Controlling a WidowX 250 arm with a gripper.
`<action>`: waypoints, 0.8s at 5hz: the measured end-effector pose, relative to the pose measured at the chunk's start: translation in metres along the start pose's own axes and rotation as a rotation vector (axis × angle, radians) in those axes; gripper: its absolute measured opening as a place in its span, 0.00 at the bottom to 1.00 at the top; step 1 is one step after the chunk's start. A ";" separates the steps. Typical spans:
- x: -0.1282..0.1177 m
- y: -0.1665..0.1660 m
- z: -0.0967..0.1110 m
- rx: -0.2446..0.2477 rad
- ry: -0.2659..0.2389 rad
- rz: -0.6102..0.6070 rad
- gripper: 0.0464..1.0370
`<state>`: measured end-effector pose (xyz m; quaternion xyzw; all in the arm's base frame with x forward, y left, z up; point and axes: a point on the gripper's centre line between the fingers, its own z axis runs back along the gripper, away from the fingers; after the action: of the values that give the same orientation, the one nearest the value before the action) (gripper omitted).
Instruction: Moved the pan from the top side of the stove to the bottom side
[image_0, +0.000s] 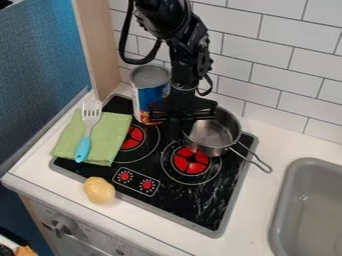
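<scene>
Black claw (178, 131), pointing down at the inner left rim of the pan, over the stove's upper half; impossible to tell whether spread, narrow or closed on metal. Beside it, one steel pan (215, 134), at the top right of the stove (180, 200), handle (256, 160) reaching past the stove's edge over the worktop (257, 200). Below, one red burner (192, 160), partly overlapped by the pan. Step in hand, by judgement: securing the rim for the shift. Best done by seating the wall deep in the claw, testing with a slight lift, then drawing toward the stove's bottom side, base level, without swinging the handle toward the sink (310, 205). Set down flat before releasing. Left of the claw, one tall can (150, 92), near enough to be knocked; best kept clear by moving straight toward the bottom side.
</scene>
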<state>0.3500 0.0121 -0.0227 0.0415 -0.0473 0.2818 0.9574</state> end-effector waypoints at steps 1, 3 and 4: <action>-0.001 0.002 0.007 -0.002 -0.005 0.014 0.03; -0.016 0.016 0.032 -0.008 -0.032 0.073 0.03; -0.033 0.024 0.036 -0.009 -0.021 0.104 0.03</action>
<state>0.3073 0.0109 0.0102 0.0377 -0.0605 0.3304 0.9412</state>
